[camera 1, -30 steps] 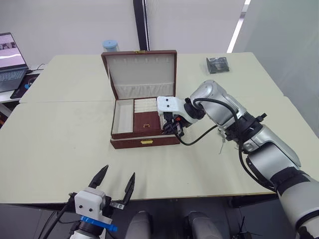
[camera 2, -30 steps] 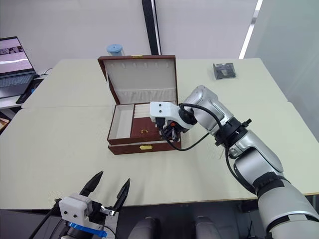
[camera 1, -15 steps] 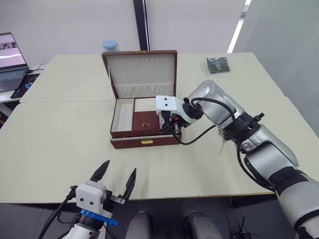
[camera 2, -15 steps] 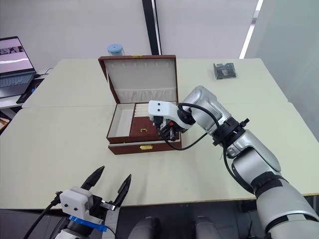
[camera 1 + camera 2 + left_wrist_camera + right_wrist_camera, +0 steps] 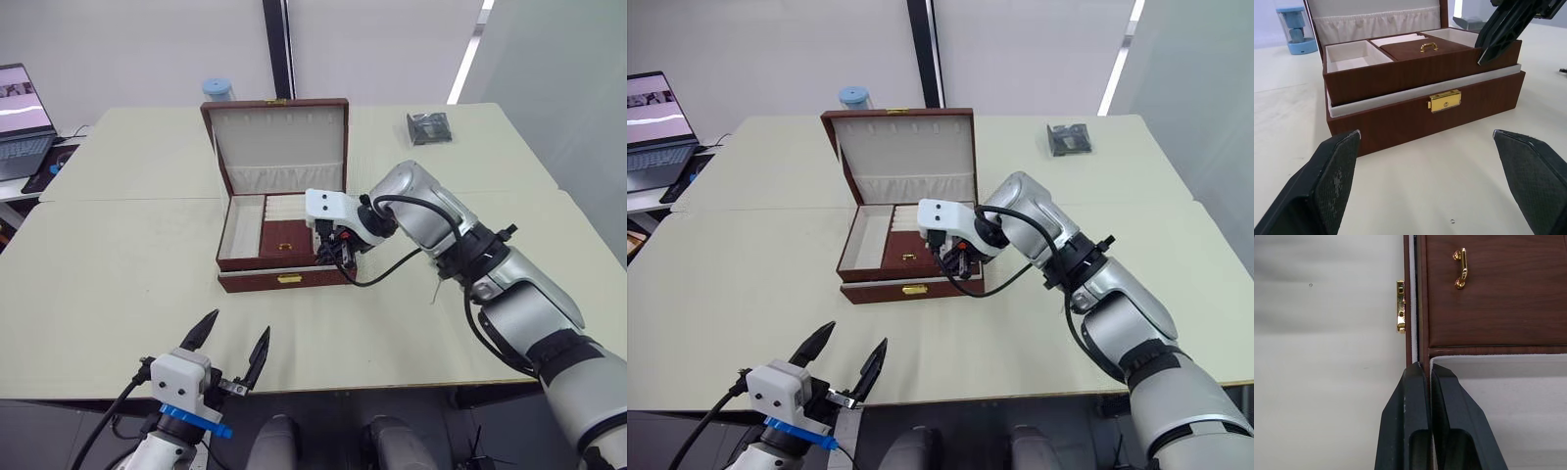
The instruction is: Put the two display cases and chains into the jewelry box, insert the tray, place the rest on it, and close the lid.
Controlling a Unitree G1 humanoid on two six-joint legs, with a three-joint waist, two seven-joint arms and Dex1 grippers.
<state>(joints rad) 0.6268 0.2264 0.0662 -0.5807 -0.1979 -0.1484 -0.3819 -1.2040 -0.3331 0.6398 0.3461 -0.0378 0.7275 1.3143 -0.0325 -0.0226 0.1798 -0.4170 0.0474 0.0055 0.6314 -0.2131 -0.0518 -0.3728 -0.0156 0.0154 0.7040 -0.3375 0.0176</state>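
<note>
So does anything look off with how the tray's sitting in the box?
Yes. The tray sits proud of the jewelry box: its brown wall rises above the box's cream rim rather than dropping flush. The right gripper, fingers shut, is at the tray's front wall. The lid stands open.

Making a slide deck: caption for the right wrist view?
Right gripper pinching the tray's front wall as it sits in the jewelry box.
</note>
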